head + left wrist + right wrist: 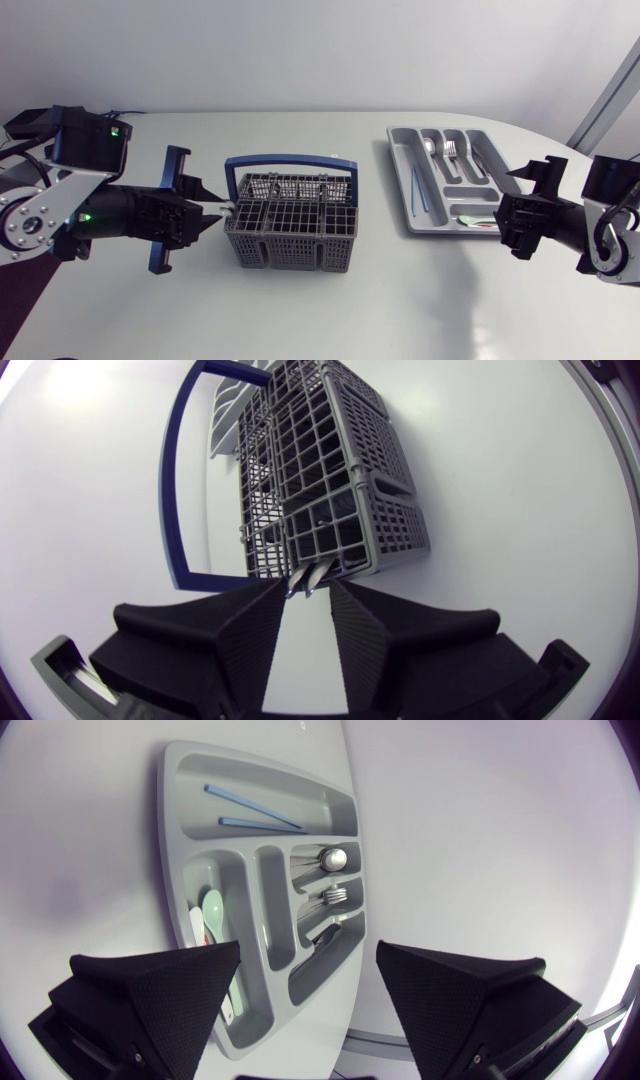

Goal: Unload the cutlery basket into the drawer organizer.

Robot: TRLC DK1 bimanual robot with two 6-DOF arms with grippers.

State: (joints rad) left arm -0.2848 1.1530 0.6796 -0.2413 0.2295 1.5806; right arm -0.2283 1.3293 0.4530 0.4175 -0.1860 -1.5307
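Note:
The grey cutlery basket (pixel 290 228) with its blue handle (pixel 290 160) stands mid-table. Two silver cutlery ends (pixel 305 580) poke out at its left side. My left gripper (pixel 308 588) is open by a narrow gap, and those ends lie between its fingertips; in the head view the left gripper (pixel 218 213) is at the basket's left side. The grey drawer organizer (pixel 492 160) lies at the right, holding blue chopsticks (pixel 260 812), a spoon (pixel 330 858), forks (pixel 335 895) and a pale green spoon (pixel 212 915). My right gripper (pixel 308 948) is wide open and empty beside the organizer's near end (pixel 503 222).
The white table has bare room in front of the basket and between basket and organizer. The table's rounded edge runs close behind the organizer at the right.

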